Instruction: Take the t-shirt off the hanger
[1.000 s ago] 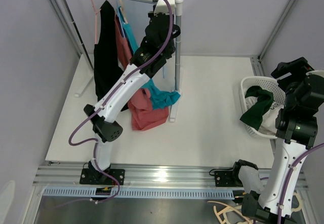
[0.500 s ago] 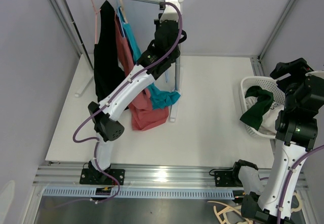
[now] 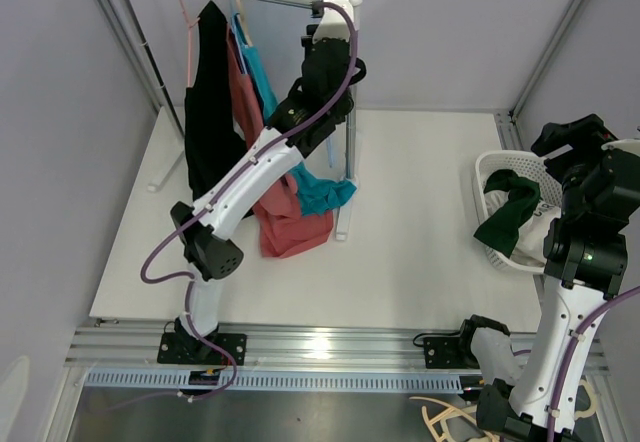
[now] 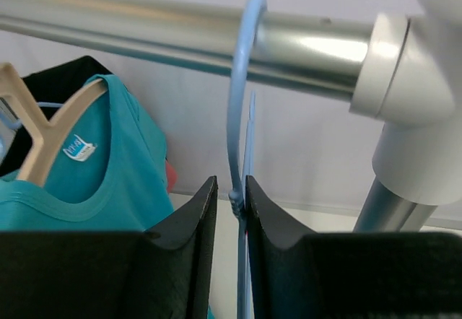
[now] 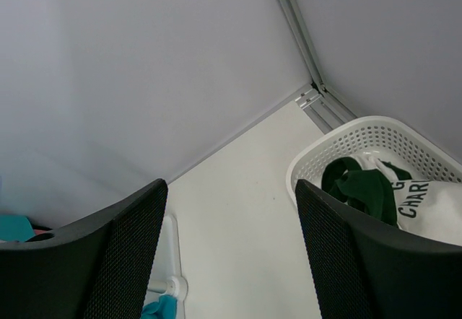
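At the metal rail's (image 4: 130,27) 12 o'clock end, the left fingers (image 4: 208,202) have just eased apart around the bare blue hanger (image 4: 232,102), the right fingers (image 5: 339,261) spread empty by the 3 o'clock white basket (image 5: 361,128) holding the dark green t-shirt (image 5: 357,189): removal looks done.

My left arm (image 3: 250,177) and right arm (image 3: 565,312) look alike: white link shells, black joint housings, a purple cable (image 3: 142,272) looping along each. At six o'clock, black bases (image 3: 200,347) bolt to an aluminium rail (image 3: 330,347). The left fingers (image 4: 180,261) are matte black, and the right fingers (image 5: 123,254) are finely textured.
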